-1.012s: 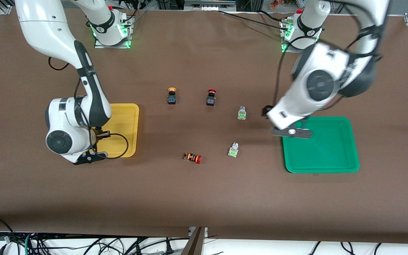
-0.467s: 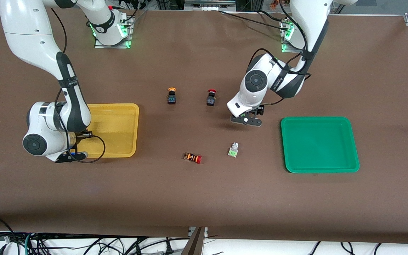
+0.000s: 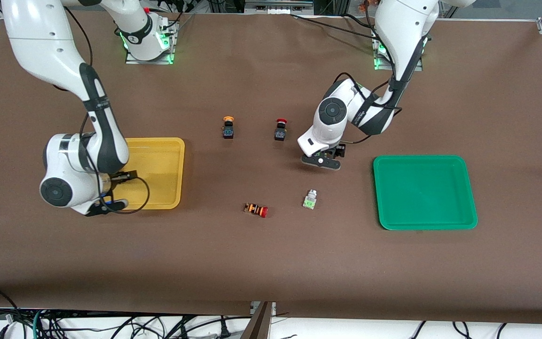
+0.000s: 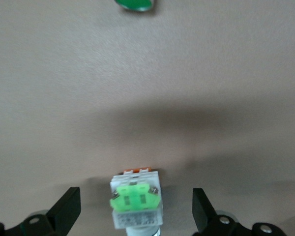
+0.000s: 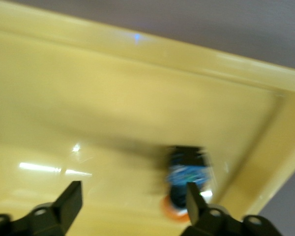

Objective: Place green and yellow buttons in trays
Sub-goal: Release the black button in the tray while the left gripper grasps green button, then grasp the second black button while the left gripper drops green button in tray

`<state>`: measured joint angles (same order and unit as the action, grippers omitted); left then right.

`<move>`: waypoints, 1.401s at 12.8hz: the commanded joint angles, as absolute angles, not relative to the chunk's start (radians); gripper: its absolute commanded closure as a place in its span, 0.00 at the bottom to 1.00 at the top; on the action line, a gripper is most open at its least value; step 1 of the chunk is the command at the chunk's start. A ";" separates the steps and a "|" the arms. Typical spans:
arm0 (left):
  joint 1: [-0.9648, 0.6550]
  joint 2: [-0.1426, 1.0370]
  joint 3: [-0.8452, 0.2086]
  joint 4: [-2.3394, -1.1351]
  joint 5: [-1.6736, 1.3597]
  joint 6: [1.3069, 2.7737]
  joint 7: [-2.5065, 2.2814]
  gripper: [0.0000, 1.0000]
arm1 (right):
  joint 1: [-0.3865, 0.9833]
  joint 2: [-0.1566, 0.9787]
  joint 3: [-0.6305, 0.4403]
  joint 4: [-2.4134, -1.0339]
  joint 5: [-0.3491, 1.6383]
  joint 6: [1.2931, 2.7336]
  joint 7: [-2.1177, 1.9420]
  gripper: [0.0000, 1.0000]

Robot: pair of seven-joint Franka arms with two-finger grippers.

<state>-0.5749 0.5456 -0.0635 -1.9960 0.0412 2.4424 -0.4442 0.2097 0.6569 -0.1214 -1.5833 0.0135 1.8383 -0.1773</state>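
Observation:
My left gripper (image 3: 322, 161) is open and low over one green switch, which shows between its fingers in the left wrist view (image 4: 136, 204) and is hidden in the front view. The second green switch (image 3: 310, 199) lies on the table nearer to the front camera. The green tray (image 3: 440, 207) holds nothing. My right gripper (image 3: 113, 195) is open over the yellow tray (image 3: 167, 155). A yellow-capped button (image 5: 187, 184) lies in that tray beside one finger, near a corner. The other yellow-capped button (image 3: 227, 127) stands on the table.
A black button with a red cap (image 3: 280, 129) stands beside the yellow-capped one. A red-capped button with an orange-striped body (image 3: 256, 209) lies nearer to the front camera. Both arm bases stand at the table's edge farthest from the front camera.
My left gripper swung from the green tray's edge to over the green switch and came down around it. My right arm shifted a little over the yellow tray.

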 commanded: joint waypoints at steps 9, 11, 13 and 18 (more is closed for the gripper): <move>-0.505 0.474 -0.035 -1.869 0.063 2.148 -0.249 0.99 | 0.480 0.511 0.070 -1.767 0.077 1.972 0.416 0.00; -0.407 0.469 -0.035 -1.787 0.063 2.050 -0.079 0.99 | 0.483 0.509 0.127 -1.825 0.077 2.063 0.541 0.00; -0.307 0.483 -0.034 -1.752 0.089 2.051 0.070 1.00 | 0.483 0.505 0.162 -1.914 0.077 2.175 0.581 0.00; -0.180 0.606 -0.040 -1.729 0.267 2.212 0.166 1.00 | 0.483 0.479 0.228 -2.034 0.072 2.266 0.621 0.00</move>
